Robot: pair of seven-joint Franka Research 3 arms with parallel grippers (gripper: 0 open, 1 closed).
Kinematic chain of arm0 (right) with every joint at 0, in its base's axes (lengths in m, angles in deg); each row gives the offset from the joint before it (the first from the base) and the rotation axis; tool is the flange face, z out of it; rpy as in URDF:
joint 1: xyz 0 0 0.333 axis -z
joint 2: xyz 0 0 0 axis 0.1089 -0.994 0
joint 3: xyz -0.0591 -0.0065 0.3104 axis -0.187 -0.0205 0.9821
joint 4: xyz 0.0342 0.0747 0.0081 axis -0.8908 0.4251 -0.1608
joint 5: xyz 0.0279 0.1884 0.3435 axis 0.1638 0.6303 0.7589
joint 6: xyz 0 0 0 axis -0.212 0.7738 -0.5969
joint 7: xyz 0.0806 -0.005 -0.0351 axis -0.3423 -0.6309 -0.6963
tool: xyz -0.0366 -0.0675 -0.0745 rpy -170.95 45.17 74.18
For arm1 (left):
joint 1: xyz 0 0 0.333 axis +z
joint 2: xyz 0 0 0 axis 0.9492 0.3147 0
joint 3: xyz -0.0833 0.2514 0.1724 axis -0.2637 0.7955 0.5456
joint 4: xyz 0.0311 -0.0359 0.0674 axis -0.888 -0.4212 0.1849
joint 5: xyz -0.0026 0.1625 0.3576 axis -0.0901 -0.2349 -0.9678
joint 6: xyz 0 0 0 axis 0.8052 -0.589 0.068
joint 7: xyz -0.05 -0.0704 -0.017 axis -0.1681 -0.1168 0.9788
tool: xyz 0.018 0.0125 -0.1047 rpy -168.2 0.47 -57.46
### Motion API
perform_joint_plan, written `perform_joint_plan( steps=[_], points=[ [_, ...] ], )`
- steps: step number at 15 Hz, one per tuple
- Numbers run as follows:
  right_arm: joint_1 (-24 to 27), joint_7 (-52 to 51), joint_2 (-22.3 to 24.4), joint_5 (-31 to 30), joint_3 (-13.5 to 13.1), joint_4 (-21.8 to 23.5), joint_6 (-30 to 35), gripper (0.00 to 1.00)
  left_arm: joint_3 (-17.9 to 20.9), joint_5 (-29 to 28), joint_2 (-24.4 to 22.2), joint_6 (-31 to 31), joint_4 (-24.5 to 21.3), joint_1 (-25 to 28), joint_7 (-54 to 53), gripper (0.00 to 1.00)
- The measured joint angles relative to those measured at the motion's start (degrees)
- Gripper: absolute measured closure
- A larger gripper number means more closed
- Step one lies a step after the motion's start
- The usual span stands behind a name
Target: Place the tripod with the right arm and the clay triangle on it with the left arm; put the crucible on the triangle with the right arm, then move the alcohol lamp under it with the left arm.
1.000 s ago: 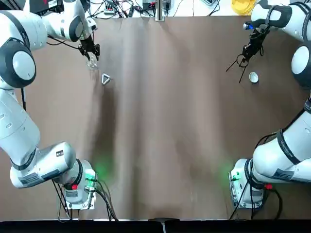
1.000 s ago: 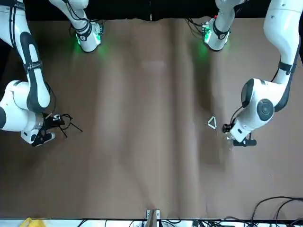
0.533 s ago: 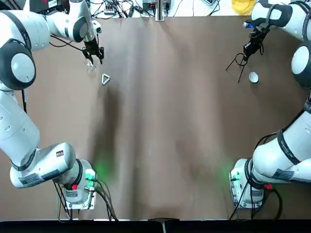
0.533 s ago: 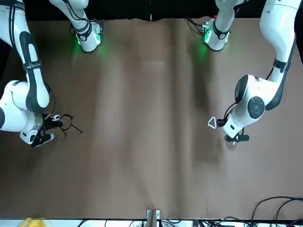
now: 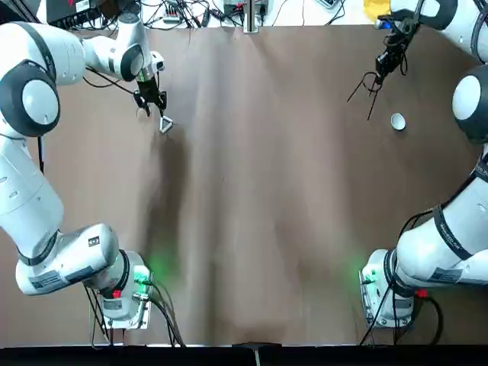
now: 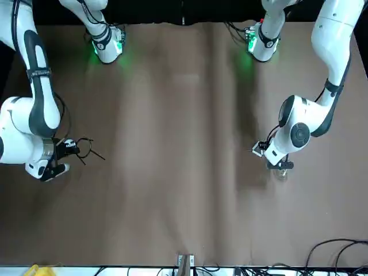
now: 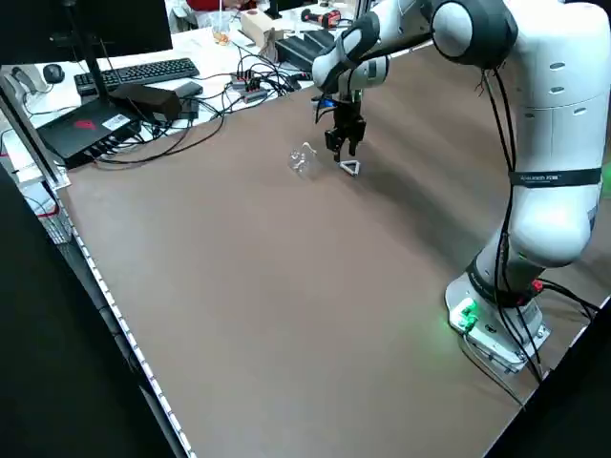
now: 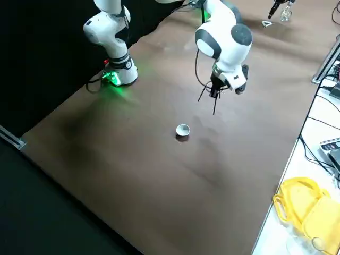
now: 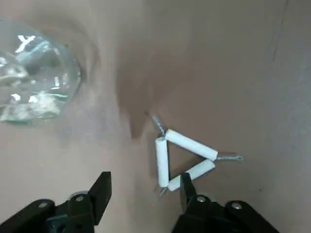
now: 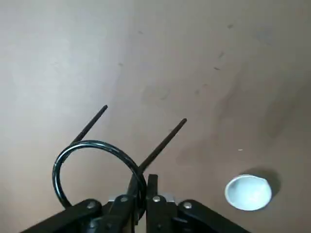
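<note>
Brown table (image 5: 259, 229), cover rippled; arms over its far corners. Right end effector (image 10: 141, 194) clenched on tripod (image 10: 97, 144), aloft, tilted: uneven legs could topple it when released. Left end effector (image 9: 146, 191) spread, above clay triangle (image 9: 193, 144); off-centre closing could shove it. Alcohol lamp (image 9: 34, 73) beside, glass, easily knocked. Crucible (image 10: 248, 192) near tripod; a swinging leg might clip it.

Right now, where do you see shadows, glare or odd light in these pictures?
Left wrist view: bright glints on the glass lamp; right wrist view: a soft shadow beside the white crucible; top view: green glow on the brown tabletop near both arm bases.
</note>
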Motion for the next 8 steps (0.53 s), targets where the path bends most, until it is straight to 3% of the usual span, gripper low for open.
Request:
perform_joint_plan(
  steps=[4,8],
  points=[
    [-3.2,4.9,1.6,0.9,0.1,-0.6,2.1,0.93,0.0,-0.2,1.8,-3.4,0.0,-1.2,1.5,0.35],
    [-10.9,17.6,1.9,1.8,0.5,-1.0,2.1,0.93,0.8,-2.3,2.5,-3.7,0.0,-1.6,2.2,0.39]
  ],
)
